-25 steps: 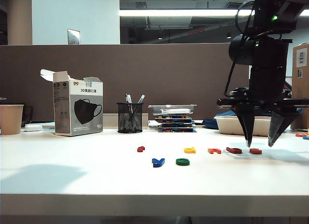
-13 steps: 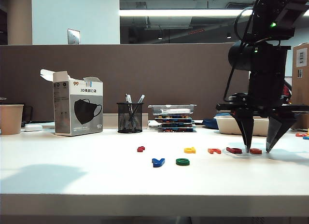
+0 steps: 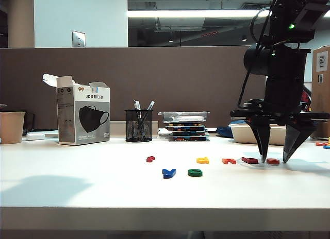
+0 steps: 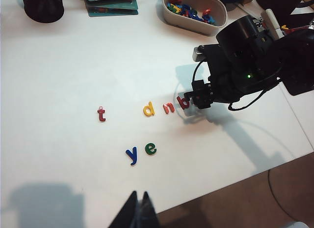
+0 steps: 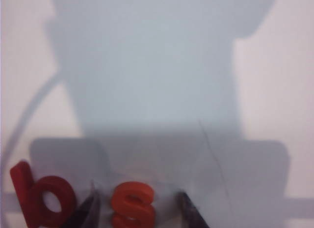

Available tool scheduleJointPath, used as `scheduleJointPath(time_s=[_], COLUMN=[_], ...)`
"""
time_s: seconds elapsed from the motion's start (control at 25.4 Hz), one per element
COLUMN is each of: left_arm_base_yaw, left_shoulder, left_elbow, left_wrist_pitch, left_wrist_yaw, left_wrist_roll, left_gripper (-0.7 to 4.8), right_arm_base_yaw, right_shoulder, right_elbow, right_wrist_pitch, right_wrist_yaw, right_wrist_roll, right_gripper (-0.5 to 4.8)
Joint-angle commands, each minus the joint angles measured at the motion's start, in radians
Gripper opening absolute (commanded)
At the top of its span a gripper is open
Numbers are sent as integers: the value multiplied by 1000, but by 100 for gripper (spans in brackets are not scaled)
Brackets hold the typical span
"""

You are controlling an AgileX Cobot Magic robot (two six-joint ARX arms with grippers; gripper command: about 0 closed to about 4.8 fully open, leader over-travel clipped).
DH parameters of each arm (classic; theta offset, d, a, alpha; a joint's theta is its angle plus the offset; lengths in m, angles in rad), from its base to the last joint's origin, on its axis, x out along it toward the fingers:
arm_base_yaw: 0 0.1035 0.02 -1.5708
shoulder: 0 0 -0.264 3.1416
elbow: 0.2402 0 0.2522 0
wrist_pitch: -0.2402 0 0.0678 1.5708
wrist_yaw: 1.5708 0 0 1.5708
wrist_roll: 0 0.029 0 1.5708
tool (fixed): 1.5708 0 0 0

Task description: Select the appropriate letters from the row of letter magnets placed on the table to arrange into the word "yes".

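The orange-red s [image 5: 132,205] lies flat on the table [image 3: 77,192], last in the row, and my right gripper [image 5: 139,208] straddles it with jaws apart, tips down at the surface. The crimson b [image 5: 41,201] sits just beside it at nine o'clock. I judge my near finger could clip that b and drag it, or the flat s could squirt out as I close. The blue y [image 4: 131,155] and green e [image 4: 151,149] wait together nearer the front edge. My left gripper [image 4: 138,213] hovers apart from everything, fingers together.
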Motion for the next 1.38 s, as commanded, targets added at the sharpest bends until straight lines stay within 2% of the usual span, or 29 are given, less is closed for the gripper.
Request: scheduleJointPath(time_s=[0.04,0.24,0.35,0.71,0.87,1.38], left_arm_base_yaw=[0,0,0,0,0,0], left_shoulder=[-2,-2,-2,-2,-2,-2], left_elbow=[3,3,3,3,3,3], left_wrist_pitch=[6,6,6,6,6,6], left_wrist_yaw=[-6,-6,-6,-6,-6,-6], left_wrist_roll=[1,1,1,1,1,1], left_gripper=[-5,-5,-5,-5,-5,-5], right_arm_base_yaw=[1,1,1,1,1,1], right_shoulder=[1,1,1,1,1,0], right_elbow=[1,1,1,1,1,1], right_wrist_pitch=[-3,-24,-25,-24,-24,-19], right_wrist_yaw=[-10,-10,-10,-6,-6,-6], right_wrist_roll=[1,1,0,0,0,0], right_gripper=[198,197,144,142,107,104])
